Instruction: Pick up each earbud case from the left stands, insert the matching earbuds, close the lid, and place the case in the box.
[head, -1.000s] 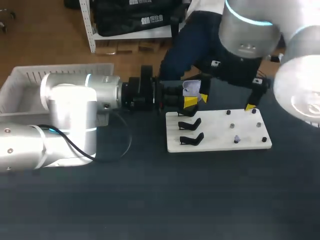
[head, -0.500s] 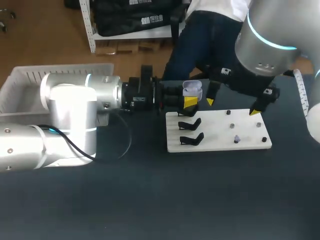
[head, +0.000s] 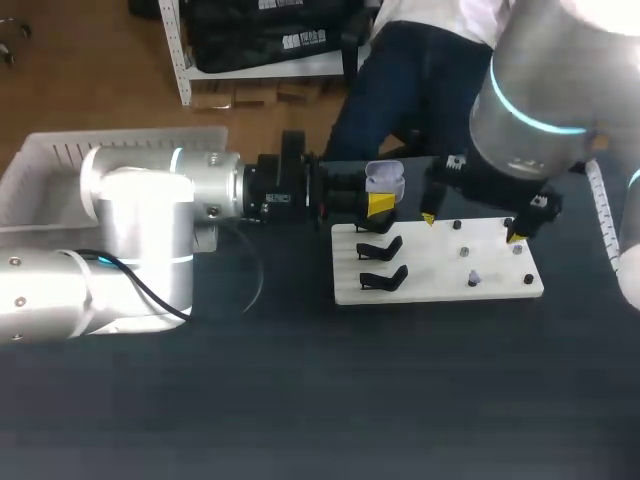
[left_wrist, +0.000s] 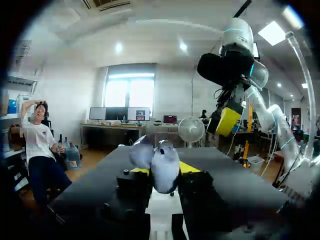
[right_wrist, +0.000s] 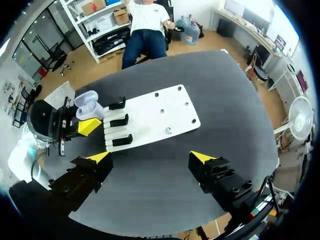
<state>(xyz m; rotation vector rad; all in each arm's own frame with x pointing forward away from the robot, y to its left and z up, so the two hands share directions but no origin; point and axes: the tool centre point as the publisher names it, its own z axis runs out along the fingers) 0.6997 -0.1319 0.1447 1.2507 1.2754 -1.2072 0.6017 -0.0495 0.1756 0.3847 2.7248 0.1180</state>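
Observation:
A pale lavender earbud case (head: 385, 180) with its lid up sits in my left gripper (head: 381, 203), which is shut on it at the far left edge of the white board (head: 435, 268). In the left wrist view the case (left_wrist: 162, 169) fills the gap between the yellow tips. Black stands (head: 382, 262) on the board's left side are empty. A small pale earbud (head: 473, 279) rests among dark pegs on the board's right side. My right gripper (head: 471, 227) hangs open over that right half. From the right wrist, the right gripper (right_wrist: 150, 157) spreads wide above the board (right_wrist: 165, 112).
A white slatted box (head: 50, 160) stands at the back left behind my left arm. Dark tabletop (head: 330, 400) stretches in front of the board.
My right arm has swung right and come down over the board's right half, its fingers staying wide. The left arm and the case have not moved.

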